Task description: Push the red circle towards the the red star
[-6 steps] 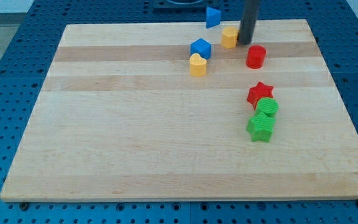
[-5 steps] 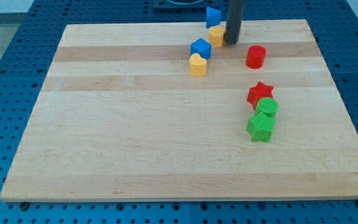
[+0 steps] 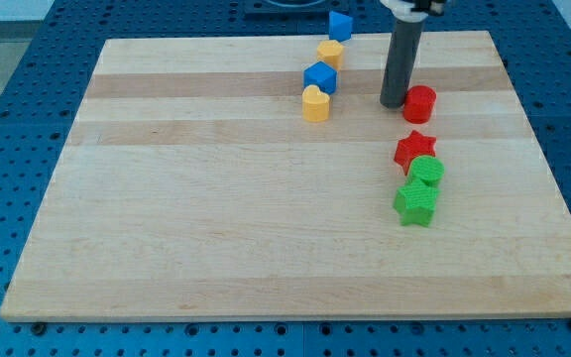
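Note:
The red circle sits on the wooden board at the view's upper right. The red star lies just below it, a short gap between them. My tip rests on the board right against the red circle's left side. The dark rod rises from there to the view's top edge.
A green circle and a green star sit packed below the red star. A blue cube, a yellow heart, a yellow block and a blue block stand left of my tip. The board's right edge is close.
My tip swung left, shoving the yellow block left, then came down and right to the red circle's left side. The red circle has shifted right and slightly down, nearer the red star.

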You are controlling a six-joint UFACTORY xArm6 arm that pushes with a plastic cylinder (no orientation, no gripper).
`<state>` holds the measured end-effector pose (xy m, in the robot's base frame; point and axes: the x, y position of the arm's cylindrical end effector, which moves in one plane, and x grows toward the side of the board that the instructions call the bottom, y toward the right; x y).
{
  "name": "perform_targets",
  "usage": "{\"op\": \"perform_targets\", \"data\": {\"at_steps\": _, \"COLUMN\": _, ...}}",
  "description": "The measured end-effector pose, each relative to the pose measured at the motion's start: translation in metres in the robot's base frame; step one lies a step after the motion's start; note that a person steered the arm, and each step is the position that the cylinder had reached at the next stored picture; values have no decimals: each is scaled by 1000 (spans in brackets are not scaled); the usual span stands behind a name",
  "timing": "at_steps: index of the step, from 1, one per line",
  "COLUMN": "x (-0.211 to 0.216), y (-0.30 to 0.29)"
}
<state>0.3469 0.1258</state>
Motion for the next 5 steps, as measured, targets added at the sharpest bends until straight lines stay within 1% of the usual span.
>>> {"op": "perform_targets", "data": {"at_steps": 1, "x": -49, "y": 12}}
{"op": "perform_targets", "data": {"at_steps": 2, "x": -29, "y": 46}}
{"op": "perform_targets", "data": {"at_steps": 3, "x": -5, "y": 44}}
{"op": "perform_targets", "data": {"at_steps": 4, "x": -5, "y": 27}}
{"op": "perform_targets", "data": {"at_steps": 5, "x": -5, "y": 46}}
